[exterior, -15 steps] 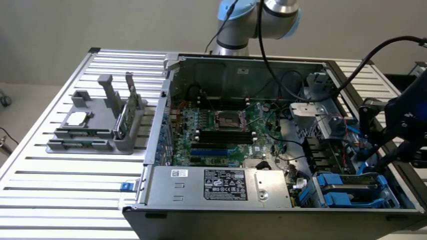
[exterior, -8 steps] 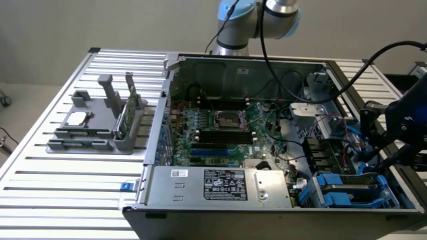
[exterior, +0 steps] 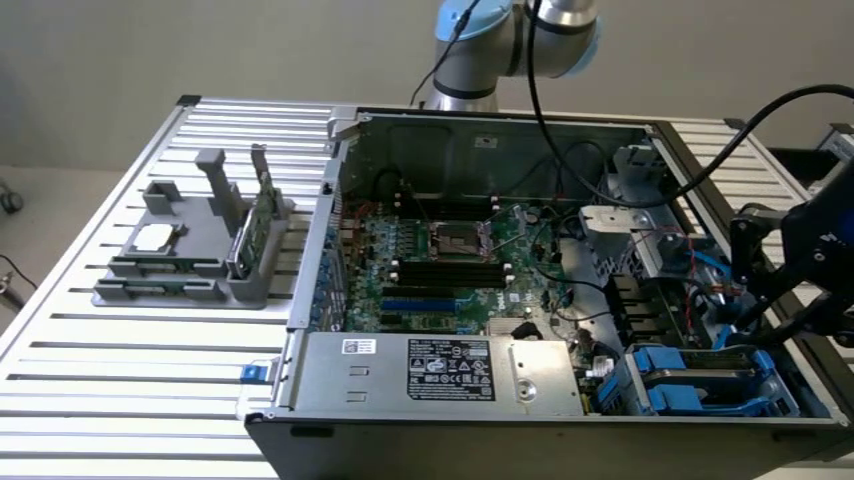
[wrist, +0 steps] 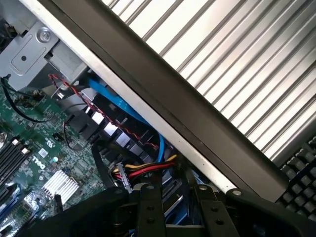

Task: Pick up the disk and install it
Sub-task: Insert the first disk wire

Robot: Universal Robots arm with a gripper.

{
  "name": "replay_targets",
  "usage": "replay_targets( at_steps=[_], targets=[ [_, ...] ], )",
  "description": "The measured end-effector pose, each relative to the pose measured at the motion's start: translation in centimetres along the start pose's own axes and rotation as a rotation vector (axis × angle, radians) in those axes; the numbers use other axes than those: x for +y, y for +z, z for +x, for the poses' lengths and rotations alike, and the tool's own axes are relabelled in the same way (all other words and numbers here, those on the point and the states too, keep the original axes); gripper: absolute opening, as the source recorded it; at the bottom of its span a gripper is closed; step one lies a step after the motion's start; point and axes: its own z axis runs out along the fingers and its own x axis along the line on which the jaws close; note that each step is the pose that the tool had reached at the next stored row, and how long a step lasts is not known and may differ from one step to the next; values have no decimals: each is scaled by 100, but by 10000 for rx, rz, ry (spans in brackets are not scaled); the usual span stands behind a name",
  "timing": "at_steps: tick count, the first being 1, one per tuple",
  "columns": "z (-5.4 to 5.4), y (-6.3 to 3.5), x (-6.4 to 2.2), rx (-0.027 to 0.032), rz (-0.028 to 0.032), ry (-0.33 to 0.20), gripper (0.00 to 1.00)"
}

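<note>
The disk lies flat in the drive bay at the case's near corner on the exterior view's right, framed by its blue carrier. My gripper hangs just above and slightly beyond that bay, close to the case's side wall. In the wrist view the two black fingers stand apart, so the gripper is open. Only blue plastic and cables far below show through the gap, and nothing is held.
An open computer case sits on a slatted metal table, with motherboard and power supply inside. A grey fixture on the exterior view's left holds a silver chip and a green stick. Cables crowd the bay; a keyboard lies outside.
</note>
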Motion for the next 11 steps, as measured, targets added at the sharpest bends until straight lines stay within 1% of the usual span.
replay_targets(
  at_steps=[3,6,8,11],
  targets=[
    [-1,16,-1,3,10,247,31],
    [-7,37,4,28,45,328,31],
    [-15,49,12,65,89,348,31],
    [-27,60,22,138,168,356,31]
  ],
)
